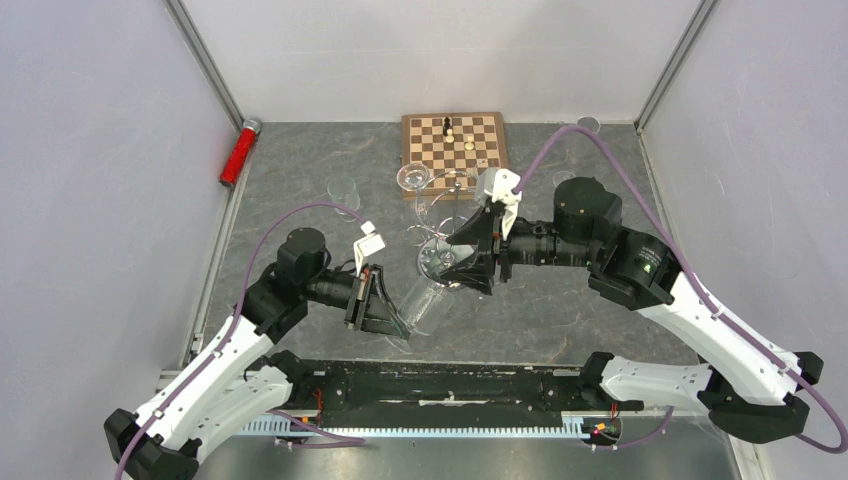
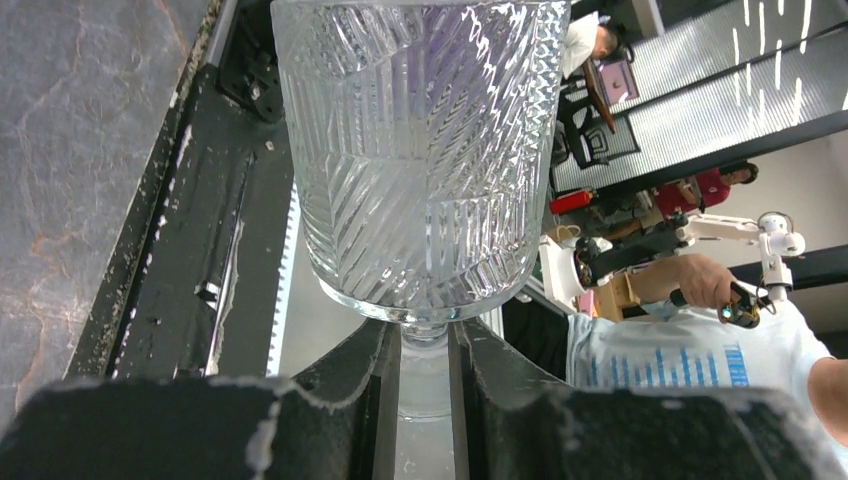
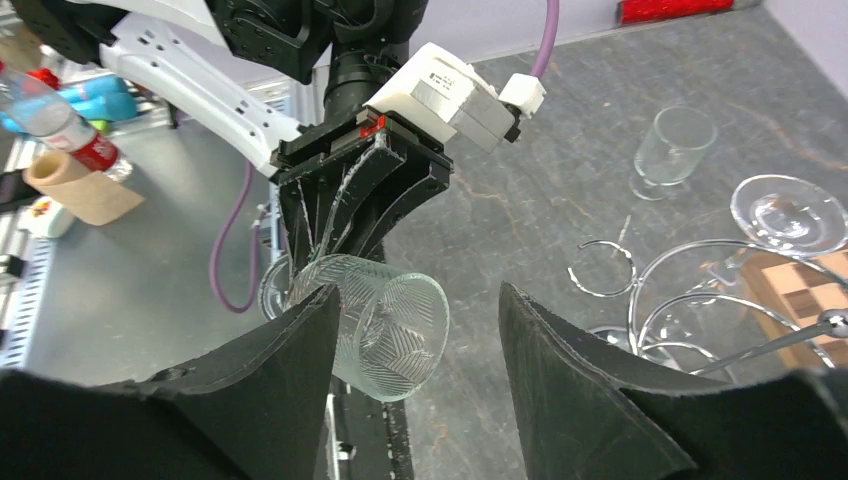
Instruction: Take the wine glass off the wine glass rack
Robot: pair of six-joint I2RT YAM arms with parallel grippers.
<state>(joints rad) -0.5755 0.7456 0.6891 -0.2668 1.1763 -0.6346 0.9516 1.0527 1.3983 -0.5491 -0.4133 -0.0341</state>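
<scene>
Tabletop (image 1: 560,320): one rack (image 1: 433,262), perhaps three glasses (image 1: 425,300) (image 1: 345,192) (image 1: 412,178)

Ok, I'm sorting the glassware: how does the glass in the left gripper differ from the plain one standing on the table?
The held glass has a herringbone pattern; the standing glass is smooth. The held glass is tilted, its stem clamped in the left gripper; the standing glass is upright, untouched. Both are clear.

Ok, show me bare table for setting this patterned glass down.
Free: near strip between black rail and right arm; left patch between red cylinder and plain glass. Crowded around the wine glass rack and chessboard.
</scene>
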